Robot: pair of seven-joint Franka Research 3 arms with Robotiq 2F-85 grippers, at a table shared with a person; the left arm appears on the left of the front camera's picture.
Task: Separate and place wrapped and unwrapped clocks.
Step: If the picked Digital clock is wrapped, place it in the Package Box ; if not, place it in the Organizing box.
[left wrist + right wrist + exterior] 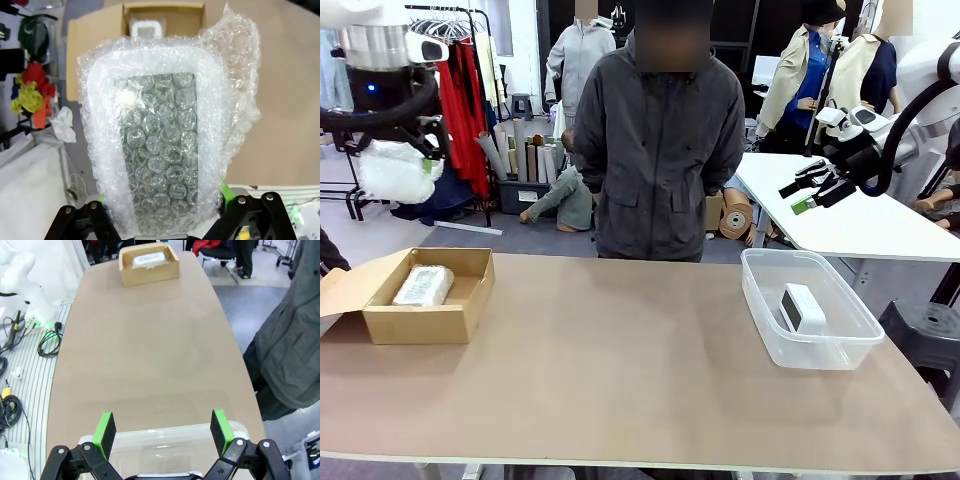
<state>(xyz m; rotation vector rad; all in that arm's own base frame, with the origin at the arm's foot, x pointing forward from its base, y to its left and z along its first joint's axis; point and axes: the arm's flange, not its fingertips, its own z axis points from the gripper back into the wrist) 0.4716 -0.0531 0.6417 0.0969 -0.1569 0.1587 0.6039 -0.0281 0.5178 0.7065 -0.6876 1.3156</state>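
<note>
A bubble-wrapped clock [165,145] is gripped by the left end effector [415,150], raised above the cardboard box [470,300] at the tabletop's [620,370] left edge, where a second wrapped clock [423,285] lies. The right end effector [162,432] is held open above the clear tub [760,305], which contains the bare white clock [803,307]. The tabletop's middle is unobstructed.

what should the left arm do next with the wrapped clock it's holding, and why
Probably lower it into the cardboard box. The left gripper is shut on a bubble-wrapped clock above the box, which already holds another wrapped clock.
</note>
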